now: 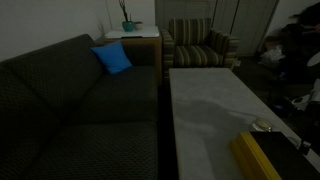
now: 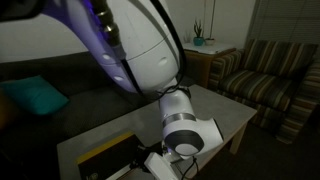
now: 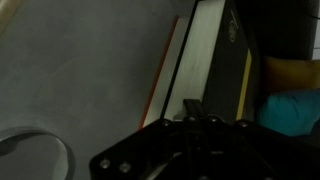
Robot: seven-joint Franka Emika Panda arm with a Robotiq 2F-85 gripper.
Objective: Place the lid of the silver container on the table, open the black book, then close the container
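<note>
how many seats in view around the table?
2. A dark sofa runs along the long side of the table. A striped armchair stands past its far end. The dim right edge in an exterior view may hide more.

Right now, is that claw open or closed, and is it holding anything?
Claw: closed, fingers together close to the black book. Nothing visibly held, though the picture is too dim to be sure.
</note>
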